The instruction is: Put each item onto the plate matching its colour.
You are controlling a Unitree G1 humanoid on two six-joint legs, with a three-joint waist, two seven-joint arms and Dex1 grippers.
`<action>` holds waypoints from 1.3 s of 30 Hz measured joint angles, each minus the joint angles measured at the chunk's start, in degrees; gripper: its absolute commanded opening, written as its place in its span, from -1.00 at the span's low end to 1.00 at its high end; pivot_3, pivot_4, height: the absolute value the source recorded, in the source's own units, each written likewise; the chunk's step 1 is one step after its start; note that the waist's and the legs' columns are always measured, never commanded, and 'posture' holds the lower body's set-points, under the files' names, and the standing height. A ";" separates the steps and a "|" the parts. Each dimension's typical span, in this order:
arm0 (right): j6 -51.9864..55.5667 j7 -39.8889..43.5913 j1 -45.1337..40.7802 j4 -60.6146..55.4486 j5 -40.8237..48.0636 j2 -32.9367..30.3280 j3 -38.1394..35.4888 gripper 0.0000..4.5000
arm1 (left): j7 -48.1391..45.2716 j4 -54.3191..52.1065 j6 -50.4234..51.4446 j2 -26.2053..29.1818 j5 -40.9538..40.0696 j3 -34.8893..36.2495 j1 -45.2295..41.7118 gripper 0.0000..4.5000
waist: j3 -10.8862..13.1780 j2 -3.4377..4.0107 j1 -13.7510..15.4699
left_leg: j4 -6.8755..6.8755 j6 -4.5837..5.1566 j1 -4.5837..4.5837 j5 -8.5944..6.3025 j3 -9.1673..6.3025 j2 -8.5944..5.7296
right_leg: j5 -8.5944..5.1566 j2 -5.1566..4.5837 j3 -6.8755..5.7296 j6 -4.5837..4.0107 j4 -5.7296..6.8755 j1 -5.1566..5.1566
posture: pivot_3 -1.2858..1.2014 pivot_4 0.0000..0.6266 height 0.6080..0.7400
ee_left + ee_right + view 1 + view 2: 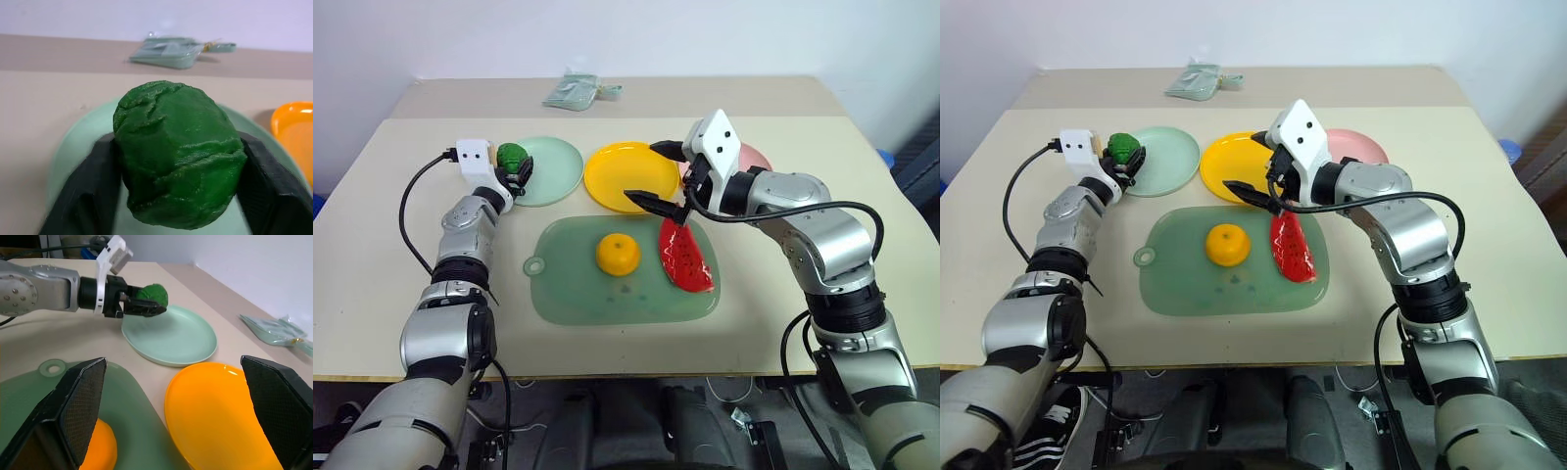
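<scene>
While the dark green leafy ball (178, 154) sits clamped between the two black fingers of the left gripper (517, 168), it hangs over the left rim of the mint green plate (553, 171) rather than its middle. Risk one: a release here could drop the ball on the sloped lip, and its rounded form may roll off onto the table (401, 176). Its surface is matte, bumpy and creased like folded leaves, likely a soft moulded plastic, so the grip looks secure for now.

The round orange (618, 255) and the red watermelon wedge (686, 257) lie apart on the pale green translucent mat (578, 294), both unplaced. The orange is smooth and spherical, prone to rolling if nudged; the wedge is flat, curved, seeded in black, and lies stable.

The right gripper (662, 176) hangs empty, jaws spread wide, above the bright yellow plate (617, 176) and close to the wedge's upper tip. Risk two: a descent from there could strike the glossy plate rim or push the wedge. The pink plate (1361, 147) lies behind that arm, partly hidden. A crumpled packet (578, 91) rests at the far edge.
</scene>
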 measured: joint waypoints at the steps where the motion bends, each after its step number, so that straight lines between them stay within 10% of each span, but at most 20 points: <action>1: 0.00 0.14 0.15 -0.23 0.01 -0.02 -0.02 1.00 | -0.16 0.75 -0.51 0.07 0.09 0.03 -0.18 0.97 | 0.00 0.00 -0.01 | 0.00 0.00 0.00 0.00 0.00 0.00 | 0.00 0.00 0.00 0.00 0.01 0.00 | 0.03 -0.52 1.00; 9: 0.03 0.17 0.36 -1.26 0.05 0.00 -0.32 1.00 | -7.33 -1.00 -1.46 0.58 -0.81 0.03 -1.18 0.97 | 0.00 0.00 0.04 | 0.02 0.00 0.00 0.00 0.00 0.00 | 0.00 0.00 0.00 0.00 0.01 0.01 | 0.03 -0.52 1.00; 22: -0.15 8.27 1.30 -1.17 3.15 -4.21 -2.21 1.00 | -49.77 -48.22 28.78 9.41 -18.33 -10.88 17.66 0.97 | 0.02 0.04 -0.64 | 0.01 0.00 0.04 0.00 -0.05 0.03 | -0.01 0.02 0.00 -0.01 -0.02 0.11 | 0.03 -0.52 1.00; 36: 1.17 20.61 8.92 -5.62 6.97 -14.68 -2.38 1.00 | -47.94 -35.95 10.78 -0.09 -1.23 -23.34 16.99 0.97 | 0.02 0.03 -0.05 | 0.08 0.01 0.06 -0.01 -0.01 0.04 | -0.01 0.03 0.02 -0.01 -0.03 0.11 | 0.03 -0.52 1.00; 39: 2.28 19.64 9.10 -6.05 7.37 -14.67 -2.54 1.00 | -47.49 -33.35 8.14 -1.61 -0.09 -23.62 15.83 0.59 | 0.02 0.03 0.25 | 0.13 0.01 0.06 -0.01 0.00 0.02 | -0.01 -0.01 0.02 -0.01 -0.03 0.15 | 0.03 -0.52 1.00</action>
